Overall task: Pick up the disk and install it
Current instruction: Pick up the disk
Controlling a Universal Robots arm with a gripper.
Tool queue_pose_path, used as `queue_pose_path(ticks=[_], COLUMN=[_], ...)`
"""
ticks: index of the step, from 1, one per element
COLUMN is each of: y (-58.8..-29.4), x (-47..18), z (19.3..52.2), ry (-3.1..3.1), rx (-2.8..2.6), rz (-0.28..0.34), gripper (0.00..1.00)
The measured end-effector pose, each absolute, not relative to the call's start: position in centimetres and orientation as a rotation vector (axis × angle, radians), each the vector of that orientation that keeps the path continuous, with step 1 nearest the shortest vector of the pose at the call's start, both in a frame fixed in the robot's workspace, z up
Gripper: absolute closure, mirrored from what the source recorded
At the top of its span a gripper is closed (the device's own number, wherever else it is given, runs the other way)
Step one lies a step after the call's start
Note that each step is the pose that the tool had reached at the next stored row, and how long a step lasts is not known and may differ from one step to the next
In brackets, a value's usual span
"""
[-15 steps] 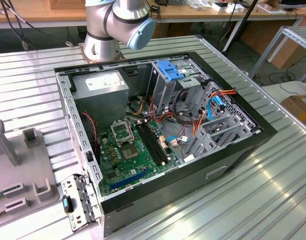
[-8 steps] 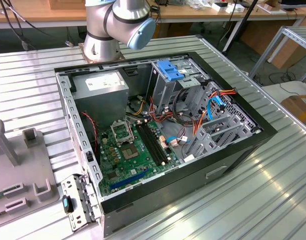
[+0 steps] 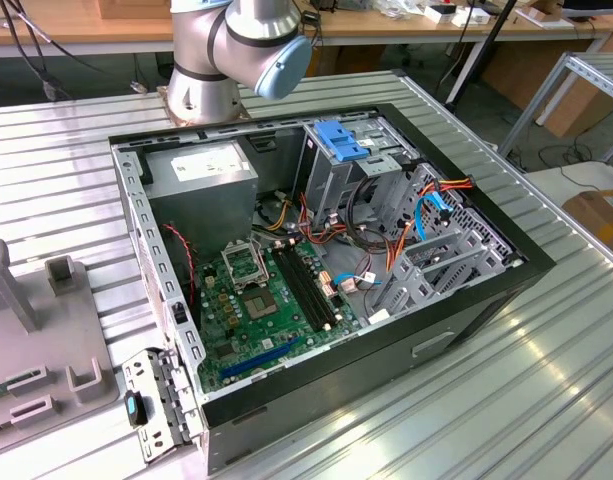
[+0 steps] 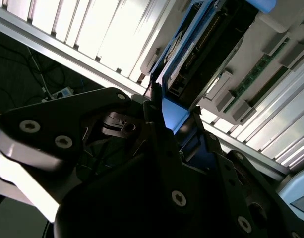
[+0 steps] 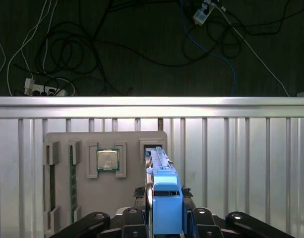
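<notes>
The disk (image 5: 160, 171) stands on edge in its blue carrier, at a slot of the grey holder tray (image 5: 62, 141). My gripper (image 5: 162, 191) is shut on it, with one dark finger on each side of the carrier's near end. In the second wrist view the blue carrier of the disk (image 4: 172, 116) shows between the same fingertips of the gripper (image 4: 174, 104). I cannot tell whether the disk is lifted off the tray. In the exterior view the open computer case (image 3: 316, 250) lies on the table, with its metal drive cage (image 3: 331, 175) under a blue latch (image 3: 338, 140).
The tray also holds a processor chip (image 5: 107, 159) and a memory stick (image 5: 71, 178). The table's edge (image 5: 152, 101) runs just past the tray, with cables on the floor beyond. In the case sit a grey power-supply box (image 3: 201, 170) and a motherboard (image 3: 266, 300). The arm's base (image 3: 201, 90) stands behind the case.
</notes>
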State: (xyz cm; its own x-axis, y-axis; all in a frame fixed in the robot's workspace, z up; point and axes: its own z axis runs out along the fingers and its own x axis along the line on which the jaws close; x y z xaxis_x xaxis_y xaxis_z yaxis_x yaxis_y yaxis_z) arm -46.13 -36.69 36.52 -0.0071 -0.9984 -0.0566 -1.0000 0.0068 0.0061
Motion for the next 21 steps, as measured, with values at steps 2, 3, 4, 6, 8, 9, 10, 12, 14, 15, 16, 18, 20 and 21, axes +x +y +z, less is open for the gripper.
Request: queue_pose_path(ticks=[2,3,4,6,8,9,10,12,14,15,16,18,20,21], y=[-36.7,-36.7,-36.7,-36.7,-36.7,-36.7,-36.7,-36.7,-36.7,-36.7,-36.7,-36.7,-36.7,-36.7], x=[-46.1,-46.1,-46.1,-46.1,-46.1,-46.1,-46.1,-46.1,-46.1,-46.1,-46.1,-46.1,-46.1,-46.1], z=[36.5,36.6,36.7,37.1,38.1,38.6,39.0,39.4,39.5,39.5,39.5,39.7,40.2,40.4], ry=[2.203,2.203,2.203,2.203,2.203,2.203,2.203,2.203,2.203,2.203,2.203,2.203,2.203,2.203], rx=[-2.188,-2.188,-2.188,-2.188,-2.188,-2.188,-2.188,-2.188,-2.188,-2.188,-2.188,-2.188,-2.188,-2.188], rz=[0.069,0.069,0.069,0.069,0.069,0.069,0.069,0.069,0.069,0.069,0.069,0.069,0.069,0.069], gripper=[0.63,0.63,0.63,0.63,0.63,0.63,0.63,0.63,0.63,0.63,0.63,0.63,0.63,0.63])
